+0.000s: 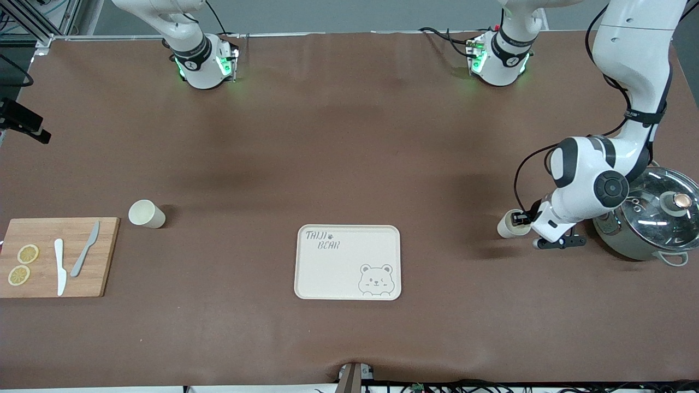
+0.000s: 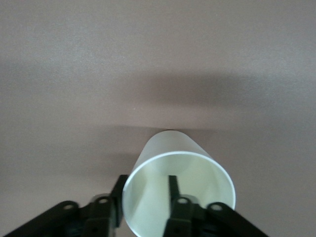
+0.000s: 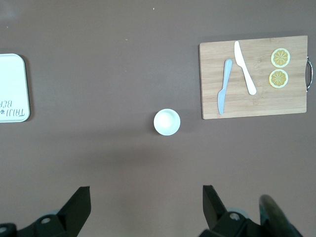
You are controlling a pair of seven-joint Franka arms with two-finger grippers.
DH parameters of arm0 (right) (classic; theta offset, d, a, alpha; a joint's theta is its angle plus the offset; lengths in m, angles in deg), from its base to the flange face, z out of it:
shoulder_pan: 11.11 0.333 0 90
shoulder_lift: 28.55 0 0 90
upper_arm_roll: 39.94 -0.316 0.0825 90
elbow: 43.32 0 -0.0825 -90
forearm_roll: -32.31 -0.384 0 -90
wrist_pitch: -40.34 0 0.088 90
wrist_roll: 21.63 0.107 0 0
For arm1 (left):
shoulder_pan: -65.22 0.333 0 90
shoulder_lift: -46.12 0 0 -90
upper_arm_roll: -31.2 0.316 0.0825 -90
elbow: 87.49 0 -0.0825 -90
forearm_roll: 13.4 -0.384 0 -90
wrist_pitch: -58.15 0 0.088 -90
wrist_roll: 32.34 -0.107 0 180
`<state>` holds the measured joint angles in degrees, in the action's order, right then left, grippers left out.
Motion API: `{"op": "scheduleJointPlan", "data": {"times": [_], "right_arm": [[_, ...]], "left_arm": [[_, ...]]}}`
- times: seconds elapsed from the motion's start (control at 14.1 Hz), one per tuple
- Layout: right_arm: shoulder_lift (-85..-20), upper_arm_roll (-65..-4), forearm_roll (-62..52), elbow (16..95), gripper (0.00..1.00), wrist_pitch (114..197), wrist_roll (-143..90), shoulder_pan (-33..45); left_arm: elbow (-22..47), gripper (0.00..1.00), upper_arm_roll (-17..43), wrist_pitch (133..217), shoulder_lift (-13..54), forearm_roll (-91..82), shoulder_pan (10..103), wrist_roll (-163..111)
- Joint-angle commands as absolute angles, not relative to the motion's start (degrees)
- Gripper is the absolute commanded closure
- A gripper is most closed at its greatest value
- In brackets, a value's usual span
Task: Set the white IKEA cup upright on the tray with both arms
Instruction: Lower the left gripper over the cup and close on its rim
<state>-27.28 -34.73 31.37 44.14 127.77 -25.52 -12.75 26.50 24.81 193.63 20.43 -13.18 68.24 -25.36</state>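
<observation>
Tray [image 1: 348,262] sits nearest the front camera, mid-worktop: flat cream-white rectangle, rounded corners, grey "TAIJI BEAR" lettering in one corner, grey bear face in the corner diagonal to it, nothing on it. Wooden cutting board [image 1: 57,256] at the right arm's end, carrying two lemon slices [image 1: 23,265], a white knife [image 1: 60,266] and a grey knife [image 1: 85,249]. Just beside the board, slightly farther from the camera, a white cup [image 1: 146,213] stands upright on the brown worktop [image 1: 349,136], mouth up. At the left arm's end, a second white cup [image 1: 512,224] stands upright, plain smooth tapered wall, pale inside, open mouth facing the left claw [image 2: 145,207]. That claw is low at the worktop, one finger [image 2: 174,190] inside the cup mouth, the other outside the wall, jaws narrowed on the rim; cup not yet pinched, still resting on the surface. Steel pot with glass lid [image 1: 650,218] right beside that wrist. Right claw [image 3: 145,202] hangs high over the first cup, jaws wide apart, holding nothing; right arm waits.
</observation>
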Motion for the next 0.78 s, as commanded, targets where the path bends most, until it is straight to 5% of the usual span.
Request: {"op": "scheduleJointPlan", "data": {"times": [0.0, 0.71], "right_arm": [[-27.84, -35.2, 31.26, 43.25, 0.0, 127.71, -25.76, -13.13], [-28.02, -35.2, 31.08, 43.25, 0.0, 127.88, -25.93, -13.13]], "left_arm": [[25.98, 1.0, 24.52, 193.67, 20.54, -11.64, 68.38, -26.8], [21.94, 1.0, 23.29, 191.22, 20.9, -11.73, 67.77, -26.27]]}}
